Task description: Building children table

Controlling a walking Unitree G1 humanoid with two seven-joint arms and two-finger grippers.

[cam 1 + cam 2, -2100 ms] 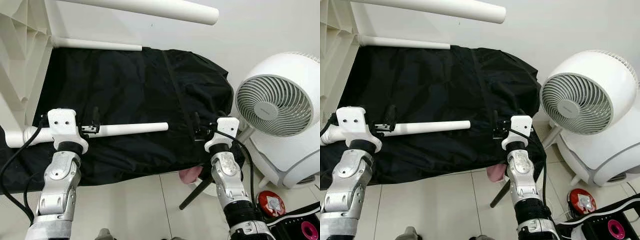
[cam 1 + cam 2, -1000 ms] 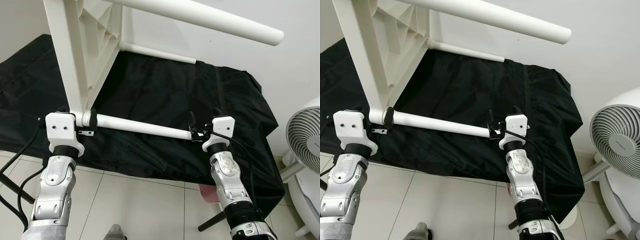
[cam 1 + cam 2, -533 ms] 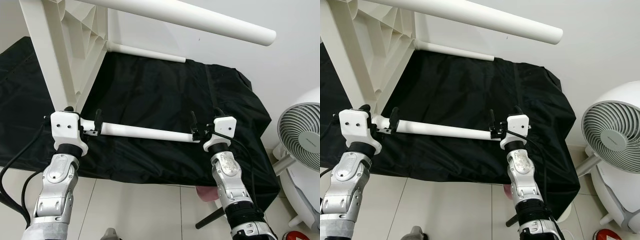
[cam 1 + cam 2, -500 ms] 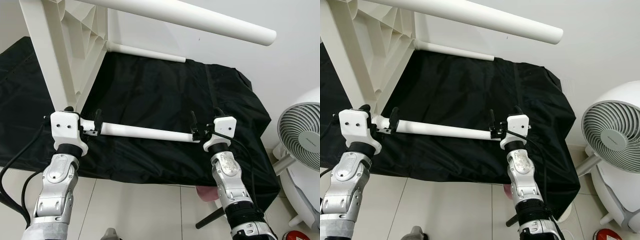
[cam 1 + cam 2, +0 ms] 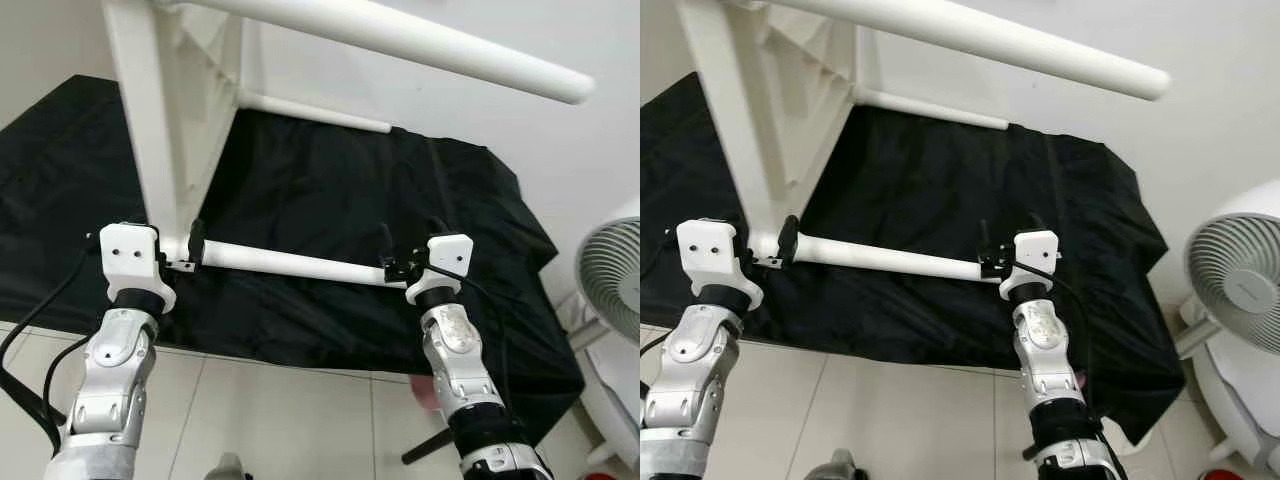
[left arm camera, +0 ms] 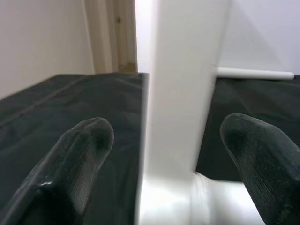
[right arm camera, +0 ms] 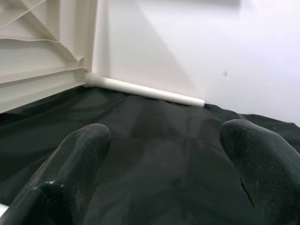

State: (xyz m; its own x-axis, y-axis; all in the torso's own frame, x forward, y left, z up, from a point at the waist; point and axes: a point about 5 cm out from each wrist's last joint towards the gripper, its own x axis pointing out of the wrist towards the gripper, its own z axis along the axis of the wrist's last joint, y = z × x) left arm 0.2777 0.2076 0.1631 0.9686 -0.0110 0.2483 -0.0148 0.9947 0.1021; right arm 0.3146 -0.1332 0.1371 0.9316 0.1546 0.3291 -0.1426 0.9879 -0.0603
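Note:
The white children's table stands on its side, its ribbed top (image 5: pixel 165 120) upright at the left. One round leg (image 5: pixel 420 45) juts out overhead and another (image 5: pixel 315 112) lies along the wall. A third white leg (image 5: pixel 290 264) runs level between my two grippers. My left gripper (image 5: pixel 172 248) is open, with the table's corner post (image 6: pixel 180 93) and the leg's joint end between its fingers (image 6: pixel 84 145). My right gripper (image 5: pixel 410 252) is open at the leg's free end, and nothing lies between its fingers (image 7: pixel 79 154).
A black cloth (image 5: pixel 340 190) covers the low surface under the table parts, and its front edge hangs over the tiled floor (image 5: pixel 280 420). A white round fan (image 5: pixel 612 290) stands at the right edge. A white wall (image 5: pixel 560 170) is close behind.
The camera has swung left, so the fan has slid toward the right edge. The table's corner post now sits lower, right at the level leg's left end. The right gripper has risen and turned a little.

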